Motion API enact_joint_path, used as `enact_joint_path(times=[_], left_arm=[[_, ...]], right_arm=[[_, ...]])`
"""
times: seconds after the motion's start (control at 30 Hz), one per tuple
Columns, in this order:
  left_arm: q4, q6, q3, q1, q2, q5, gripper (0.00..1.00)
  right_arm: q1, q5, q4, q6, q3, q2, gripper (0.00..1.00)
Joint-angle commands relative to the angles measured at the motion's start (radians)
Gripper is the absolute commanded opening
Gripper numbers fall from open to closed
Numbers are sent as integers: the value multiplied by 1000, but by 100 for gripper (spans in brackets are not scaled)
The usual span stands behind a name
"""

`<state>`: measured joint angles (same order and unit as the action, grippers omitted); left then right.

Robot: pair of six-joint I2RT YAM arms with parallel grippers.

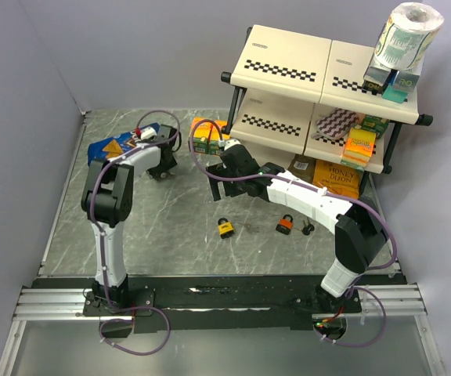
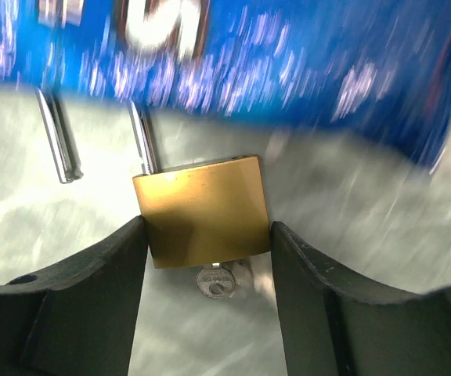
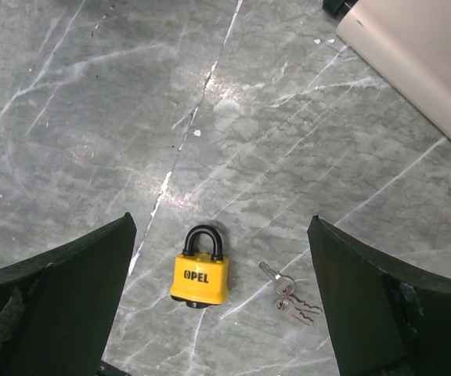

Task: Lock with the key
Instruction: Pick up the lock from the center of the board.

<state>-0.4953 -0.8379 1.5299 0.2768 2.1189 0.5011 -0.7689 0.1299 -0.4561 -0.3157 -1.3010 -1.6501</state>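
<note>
Three padlocks lie on the grey marbled desk (image 1: 171, 235), and one is being attended to.

Item 1. The brass padlock (image 2: 202, 211) lies toward the far left corner of the desk. Its steel shackle (image 2: 143, 141) runs under the edge of a blue snack bag (image 2: 288, 70). One shackle leg enters the body. The other ends free beside it, so the lock is judged to be open. A small silver key (image 2: 214, 280) sits in the keyhole on the underside. The left gripper (image 2: 207, 235) has its jaws at medium width, one pad against each flank of the brass body, and appears to hold it.

Item 2. The yellow padlock (image 3: 199, 274), with a black shackle, lies flat near the middle of the desk. A loose bunch of keys (image 3: 286, 295) lies just beside it on the right. The right gripper (image 3: 219, 227) hangs above both with its jaws wide and touches neither.

Item 3. The orange padlock (image 1: 285, 225) lies further right, with a set of keys near it.

Assessment: the step in hand is securing the brass body. No turn of the key is evident.

Next move, as judged: the free shackle leg must be lined up and seated in the body. The bag covering the shackle will hamper this. The key must then be pinched by its small head and turned while the body is held firm. That calls for the right arm, which is well apart from this lock.
</note>
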Motion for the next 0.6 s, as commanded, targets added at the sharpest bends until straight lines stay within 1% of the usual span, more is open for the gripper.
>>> enact_joint_path(times=[0.0, 0.03, 0.07, 0.1, 0.17, 0.23, 0.3, 0.43, 0.47, 0.5, 0.53, 0.57], left_arm=[[-81, 54, -175, 48, -144, -134, 50], [-74, 66, -209, 67, -174, -169, 50], [-49, 83, -274, 76, -203, -183, 50], [-33, 86, -310, 85, -265, -200, 50], [3, 88, -388, 105, -324, -242, 54], [8, 85, -410, 113, -376, -266, 58], [1, 77, -416, 116, -401, -279, 59], [-5, 50, -425, 117, -404, -320, 63], [0, 48, -433, 119, -402, -329, 66], [1, 46, -433, 119, -398, -347, 70], [12, 60, -433, 119, -399, -354, 79], [12, 68, -426, 119, -402, -358, 82]], right_arm=[[8, -1, 14, 13, -12, 67, 100], [10, -7, 14, 15, -11, 72, 100], [8, -4, 14, 17, -7, 73, 100], [8, -7, 14, 18, -4, 75, 100], [8, -10, 14, 27, 2, 81, 100], [6, -7, 20, 38, 6, 87, 100], [8, -1, 25, 55, 12, 90, 100], [10, 1, 28, 82, 8, 87, 100], [8, 0, 27, 93, 0, 84, 100], [10, 0, 27, 96, -6, 82, 100], [10, 0, 25, 101, -10, 79, 100], [8, -1, 22, 107, -20, 78, 100]])
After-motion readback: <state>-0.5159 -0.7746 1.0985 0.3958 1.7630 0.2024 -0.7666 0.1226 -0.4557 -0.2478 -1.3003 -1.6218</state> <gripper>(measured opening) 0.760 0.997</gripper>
